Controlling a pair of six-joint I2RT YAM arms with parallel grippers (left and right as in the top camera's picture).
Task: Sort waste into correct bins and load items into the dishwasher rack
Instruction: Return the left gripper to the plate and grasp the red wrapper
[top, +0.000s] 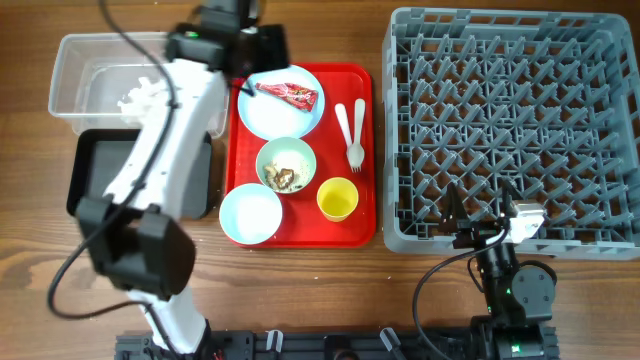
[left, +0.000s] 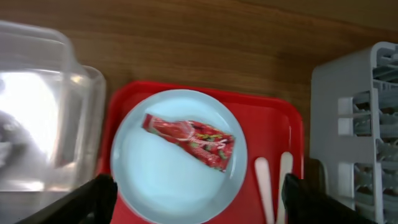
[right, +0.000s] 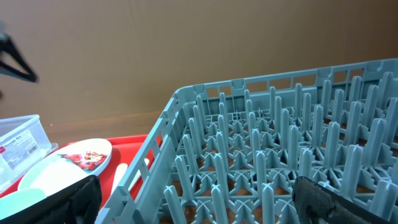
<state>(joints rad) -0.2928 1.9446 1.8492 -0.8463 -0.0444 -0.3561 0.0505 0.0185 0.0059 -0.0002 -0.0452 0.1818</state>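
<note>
Left wrist view: left fingers (left: 93, 199) closest to lens, dark tips in the two lower corners, spread wide, nothing between them. They hang above the light blue plate (left: 155, 180). The red-and-white wrapper (left: 189, 140) lies on the plate, crumpled, roughly centred. Same view catches the handles of the white fork and spoon (left: 264, 186) just right of the plate on the red tray (left: 273, 130), a corner of the clear tub (left: 81, 112) at left and a corner of the grey rack (left: 348, 124) at right. Right wrist view: right fingers (right: 62, 202) also parted wide and empty, low at the rack's near edge, looking across its upright pegs; no items seen among the pegs. Only this view shows the room: a plain brown backdrop beyond the bench. Only the overhead shows the full layout. Clear tub holds white crumpled paper (top: 140, 95). The black tray (top: 95, 170) sits just in front of it, largely covered by the left arm (top: 165, 130), contents not readable. The red tray, between the bins and the rack, also carries a pale bowl (top: 286, 163) with brown scraps (top: 285, 178). Second bowl (top: 250, 213) is at the tray's near left corner, its inside whitish, contents uncertain. Yellow cup (top: 338, 198) upright, beside it to the right. Bench (top: 40, 270) is brown wood grain, with cables along its near edge.
</note>
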